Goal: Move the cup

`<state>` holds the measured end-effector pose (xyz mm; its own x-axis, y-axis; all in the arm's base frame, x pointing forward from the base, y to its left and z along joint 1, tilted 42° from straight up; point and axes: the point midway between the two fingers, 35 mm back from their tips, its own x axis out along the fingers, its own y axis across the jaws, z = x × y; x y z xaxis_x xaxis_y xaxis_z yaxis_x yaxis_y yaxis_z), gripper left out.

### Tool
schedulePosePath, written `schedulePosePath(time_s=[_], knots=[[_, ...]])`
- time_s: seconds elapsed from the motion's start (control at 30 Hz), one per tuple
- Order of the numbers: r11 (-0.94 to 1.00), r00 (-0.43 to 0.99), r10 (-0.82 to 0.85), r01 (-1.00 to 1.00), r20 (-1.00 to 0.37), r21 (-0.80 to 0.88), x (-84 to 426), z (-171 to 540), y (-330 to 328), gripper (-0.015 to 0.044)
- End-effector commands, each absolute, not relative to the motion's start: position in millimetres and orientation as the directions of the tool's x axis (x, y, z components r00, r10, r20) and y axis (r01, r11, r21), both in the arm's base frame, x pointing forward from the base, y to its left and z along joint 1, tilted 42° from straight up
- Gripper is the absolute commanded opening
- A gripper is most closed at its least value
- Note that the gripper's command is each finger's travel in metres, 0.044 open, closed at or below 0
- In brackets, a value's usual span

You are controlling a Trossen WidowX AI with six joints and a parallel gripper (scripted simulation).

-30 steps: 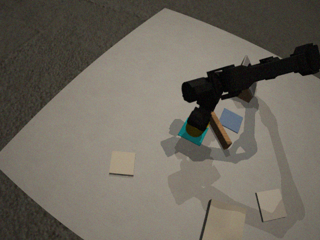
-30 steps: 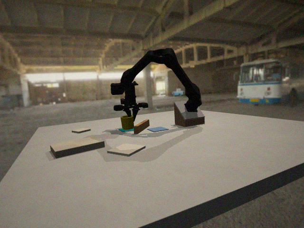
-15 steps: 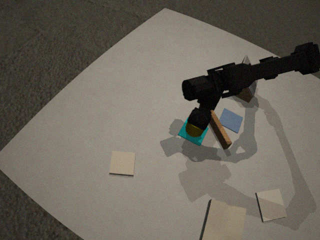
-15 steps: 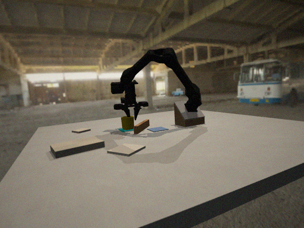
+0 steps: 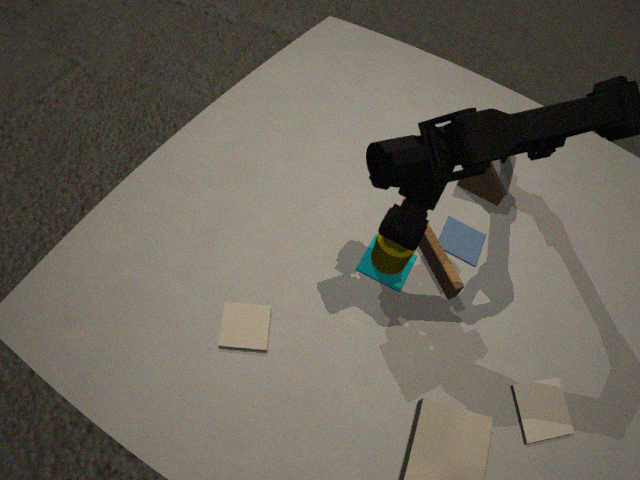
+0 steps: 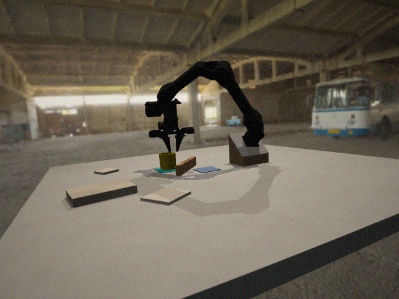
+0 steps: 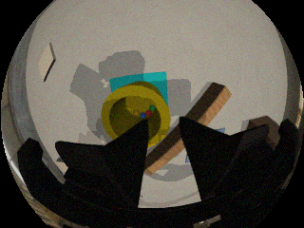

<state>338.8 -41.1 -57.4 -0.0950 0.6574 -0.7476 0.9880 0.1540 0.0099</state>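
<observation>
Exterior view: the black parallel-jaw gripper is seen pointing straight down above the short yellow cylindrical cup, its fingertips just over the rim and not gripping the wall. The fingers are parted and released; nothing is held between them. The cup is stood upright on the teal square pad, directly below the fingers.

From the wrist view, the cup is seen ahead of the left dark finger, with small coloured marbles lying inside it. The teal pad is shown beyond the cup, and the brown wooden bar is laid slantwise beneath the fingers.

In the top view, the pale blue square pad is found past the wooden bar, on the far side from the cup.

A large white table top carries everything, including a beige flat tile, a tan slab and a brown wedge-shaped mount under the arm's base. Behind the table, a blurred hangar with a white and blue bus is seen.
</observation>
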Motion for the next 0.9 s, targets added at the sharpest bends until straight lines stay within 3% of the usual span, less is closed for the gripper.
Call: schedulePosePath(time_s=[0.0, 0.27, 0.63, 0.87], knots=[[0.154, -0.088, 0.653, 0.988, -0.752, 0.018, 340.9, -50.7, -47.5, 0.0146], [0.154, -0.089, 0.654, 0.988, -0.751, 0.017, 338.3, -42.7, -53.5, 0.0146], [0.152, -0.093, 0.658, 0.988, -0.748, 0.010, 338.4, -43.6, -53.3, 0.0435], [0.152, -0.091, 0.655, 0.988, -0.750, 0.013, 341.4, -24.6, -69.9, 0.0440]])
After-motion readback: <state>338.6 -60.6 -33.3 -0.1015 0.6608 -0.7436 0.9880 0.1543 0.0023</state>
